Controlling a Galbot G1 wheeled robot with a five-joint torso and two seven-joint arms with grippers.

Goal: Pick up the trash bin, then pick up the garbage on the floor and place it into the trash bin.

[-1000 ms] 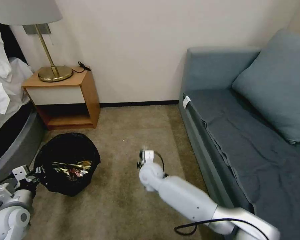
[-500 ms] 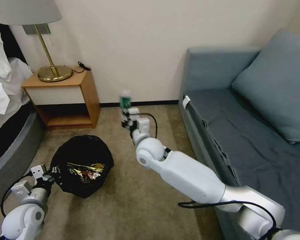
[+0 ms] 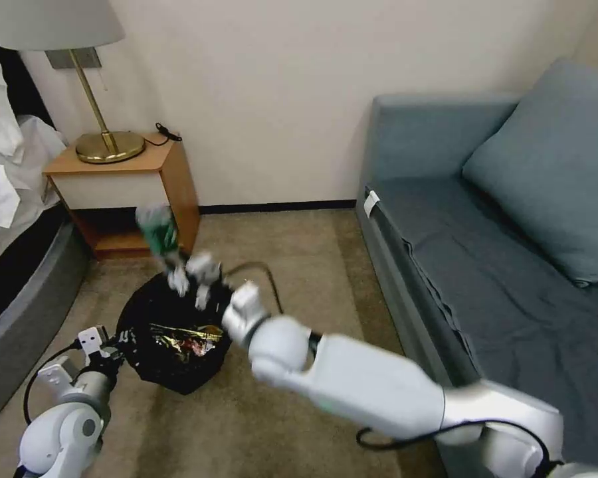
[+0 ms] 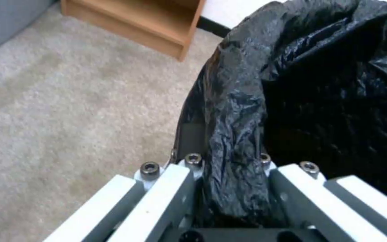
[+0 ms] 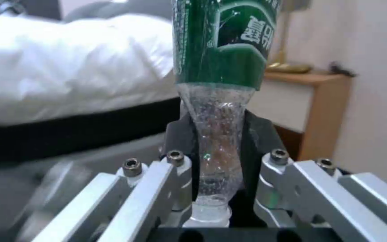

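On my head feed, the right tool (image 3: 179, 275) is clamped on the clear bottle (image 3: 156, 229) with the green label, and I have it held above the far rim of the trash bin (image 3: 173, 332). The bottle is held upside down, leaning a little to the left, with its upper end in front of the wooden nightstand (image 3: 129, 192). My right wrist feed confirms the grip: the narrow clear end of the bottle (image 5: 216, 134) sits squeezed between the two dark pads (image 5: 254, 148) of the right tool (image 5: 220, 158), with the green label farther out from the jaws.

The left tool (image 3: 109, 345) is at the near left, closed on the left rim of the bin. On my left wrist feed, the left tool (image 4: 229, 168) pinches a fold of the black bag (image 4: 319, 84) and the rim under it.

Inside the bin I can see a shiny gold-green wrapper (image 3: 179, 332) and something red beside it. The bin is over beige carpet (image 3: 299, 245), between the bed (image 3: 13, 199) on the left and the blue-grey sofa (image 3: 498, 265) on the right. A brass lamp (image 3: 106, 143) stands on the nightstand.
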